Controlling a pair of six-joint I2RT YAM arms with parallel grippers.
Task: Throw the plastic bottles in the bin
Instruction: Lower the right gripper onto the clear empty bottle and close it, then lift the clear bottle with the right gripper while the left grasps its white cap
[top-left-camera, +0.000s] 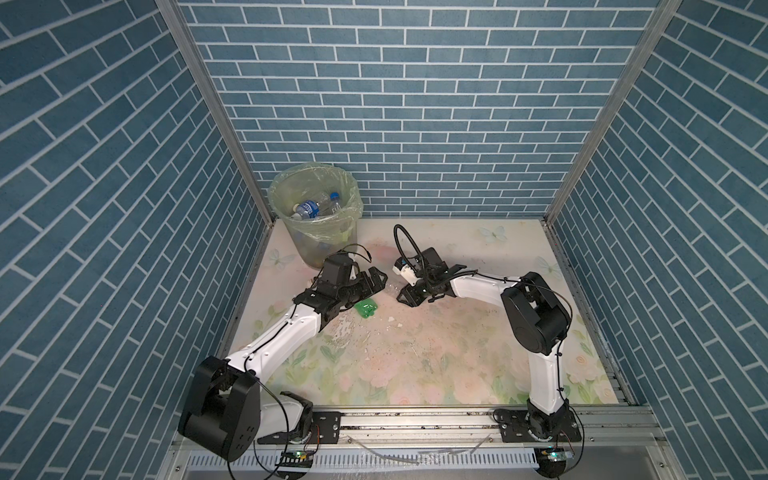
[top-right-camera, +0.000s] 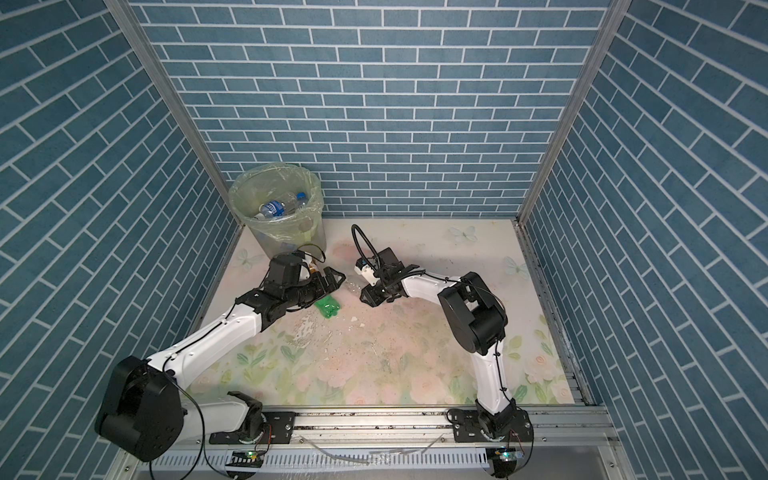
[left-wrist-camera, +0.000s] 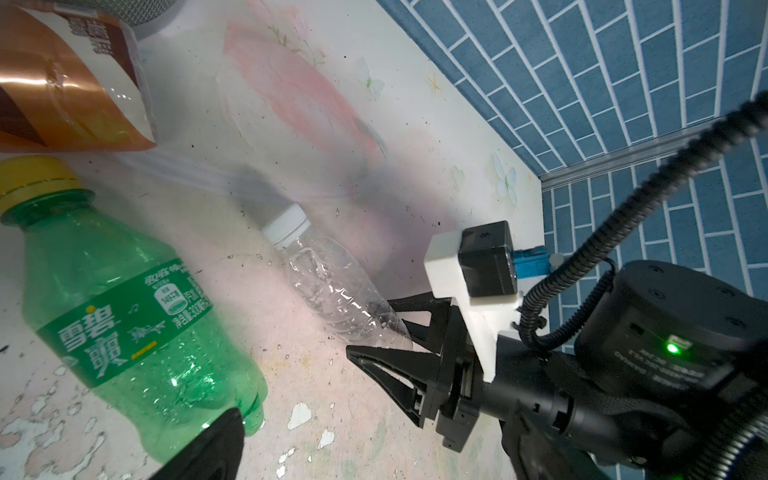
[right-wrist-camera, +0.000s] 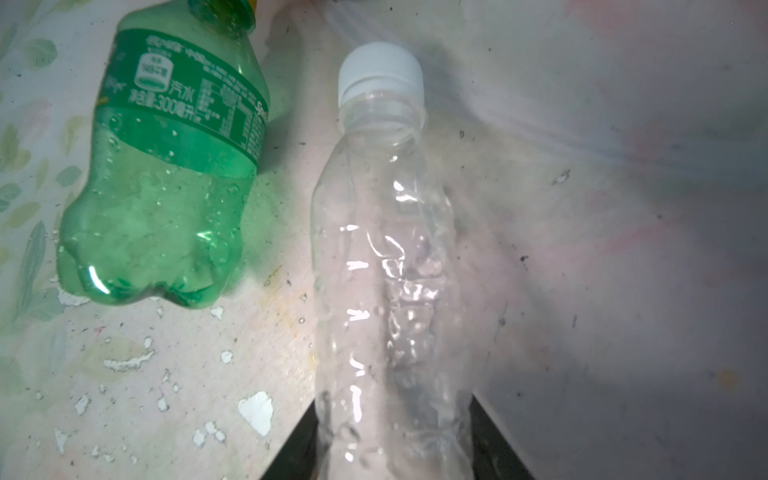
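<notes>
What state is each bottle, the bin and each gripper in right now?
bin: upright, holding bottles.
green bottle: capped, lying on table.
clear bottle: capped, lying, base gripped.
brown-labelled bottle: on table near bin.
left gripper: open, holding nothing.
right gripper: shut on clear bottle.

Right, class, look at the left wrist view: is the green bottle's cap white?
No, the green bottle has a yellow cap; the white cap belongs to the clear bottle beside it.
</notes>
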